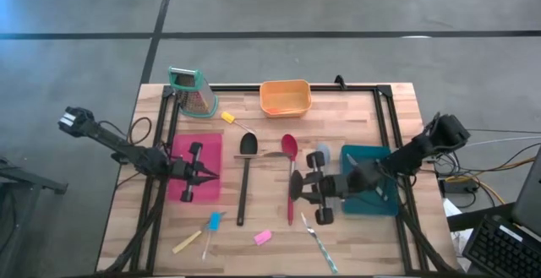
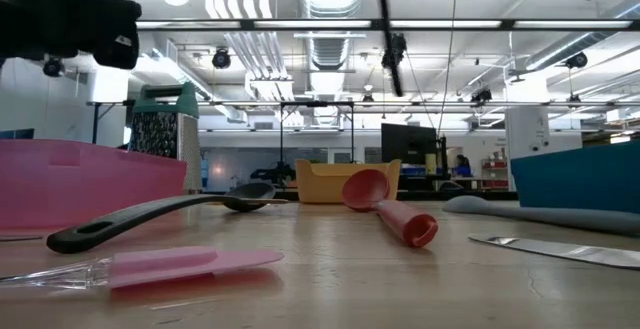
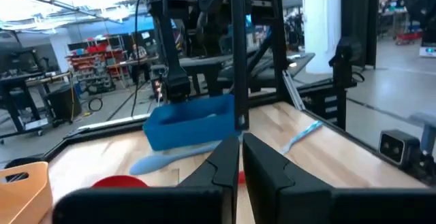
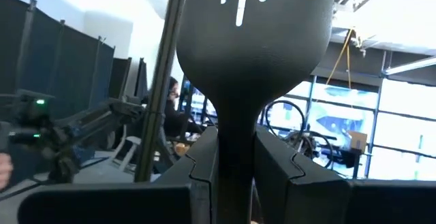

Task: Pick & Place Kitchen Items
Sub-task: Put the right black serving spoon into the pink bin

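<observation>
Two long spoons lie mid-surface, one black [image 1: 244, 177] and one red [image 1: 290, 173], with a pale-blue one [image 1: 322, 156] beside the teal bin [image 1: 379, 161]. The right claw [image 1: 296, 186] grips a slotted black spoon [image 4: 253, 47]; the left claw [image 1: 211, 175], pinched narrow, hovers over the pink tray [image 1: 209, 146].

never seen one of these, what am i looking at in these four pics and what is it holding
This is a robot with two dark arms at a wooden table. One picture looks straight down, one looks level across the table top, and two come from cameras on the wrists. On the table lie a black spoon, a red spoon, a pink tool, a pink tray, a blue tray, an orange tub and a grater. The left gripper hangs over the pink tray, fingers shut on nothing. The right gripper, near the blue tray, clamps a slotted spoon.
</observation>
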Tool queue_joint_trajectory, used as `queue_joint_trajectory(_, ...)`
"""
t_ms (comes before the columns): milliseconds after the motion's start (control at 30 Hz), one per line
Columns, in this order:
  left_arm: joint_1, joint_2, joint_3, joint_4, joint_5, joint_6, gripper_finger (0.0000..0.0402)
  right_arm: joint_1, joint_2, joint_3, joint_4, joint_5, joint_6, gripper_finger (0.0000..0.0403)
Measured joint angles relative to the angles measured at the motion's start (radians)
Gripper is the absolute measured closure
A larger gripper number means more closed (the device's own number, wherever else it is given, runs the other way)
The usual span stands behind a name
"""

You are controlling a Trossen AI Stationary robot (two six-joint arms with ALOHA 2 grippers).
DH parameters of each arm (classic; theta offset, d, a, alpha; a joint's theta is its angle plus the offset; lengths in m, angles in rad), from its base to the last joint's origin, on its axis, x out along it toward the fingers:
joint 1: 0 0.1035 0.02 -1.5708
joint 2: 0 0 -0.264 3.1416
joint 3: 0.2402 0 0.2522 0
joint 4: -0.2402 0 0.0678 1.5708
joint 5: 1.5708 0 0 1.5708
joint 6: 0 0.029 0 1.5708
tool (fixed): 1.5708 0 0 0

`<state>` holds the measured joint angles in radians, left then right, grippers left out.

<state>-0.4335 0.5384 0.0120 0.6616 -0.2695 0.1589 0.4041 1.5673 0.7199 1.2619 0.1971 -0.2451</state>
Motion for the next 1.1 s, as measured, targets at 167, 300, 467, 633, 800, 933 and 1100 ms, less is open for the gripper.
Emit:
queue_joint_trajectory(167,0.000,0.079,0.046,0.016,0.000,0.002,0.0339,-0.046,0.030,0.042,-0.005,-0.049,0.027,0.0351)
queue_joint_trajectory(300,0.000,0.161,0.119,0.021,0.001,0.051,0.0303,-0.071,0.042,0.053,-0.010,-0.098,0.071,0.0351)
queue_joint_trajectory(467,0.000,0.294,0.233,0.020,0.028,0.057,0.0284,-0.073,0.045,0.056,-0.012,-0.105,0.080,0.0351)
queue_joint_trajectory(633,0.007,0.448,0.356,0.017,0.027,0.106,0.0282,-0.073,0.045,0.056,-0.016,-0.127,0.081,0.0351)
queue_joint_trajectory(800,0.024,0.596,0.482,0.013,0.018,0.136,0.0282,-0.073,0.044,0.056,-0.017,-0.131,0.081,0.0351)
queue_joint_trajectory(933,0.042,0.708,0.578,0.020,0.018,0.136,0.0282,-0.073,0.042,0.056,-0.018,-0.131,0.080,0.0351)
queue_joint_trajectory(1100,0.067,0.831,0.684,0.019,0.018,0.142,0.0282,-0.073,0.039,0.056,-0.025,-0.131,0.077,0.0351)
